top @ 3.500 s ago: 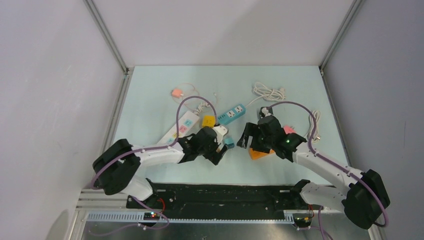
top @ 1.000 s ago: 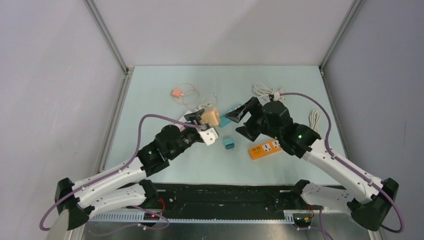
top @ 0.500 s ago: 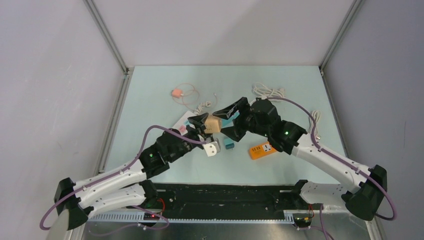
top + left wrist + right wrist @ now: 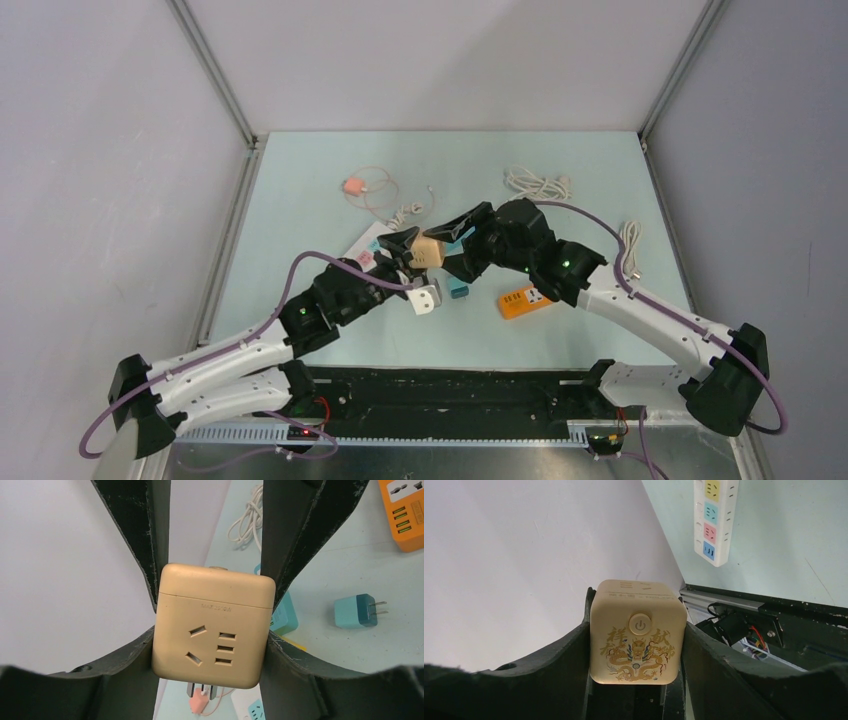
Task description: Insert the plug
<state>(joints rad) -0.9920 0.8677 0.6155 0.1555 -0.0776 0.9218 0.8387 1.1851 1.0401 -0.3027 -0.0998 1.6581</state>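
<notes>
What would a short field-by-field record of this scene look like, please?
held item: beige cube, between both grippers
left gripper: shut on the cube's sides, socket face toward its camera
right gripper: fingers against the cube from another side, button face toward its camera
teal plug: loose on the table, not inserted
also on table: orange strip, white strip

I see the beige cube adapter up in the air at mid-scene. One face has socket slots, and an adjoining face has a power button and a gold dragon print. The small teal plug lies flat just nearer and to the right, its prongs bare.
</notes>
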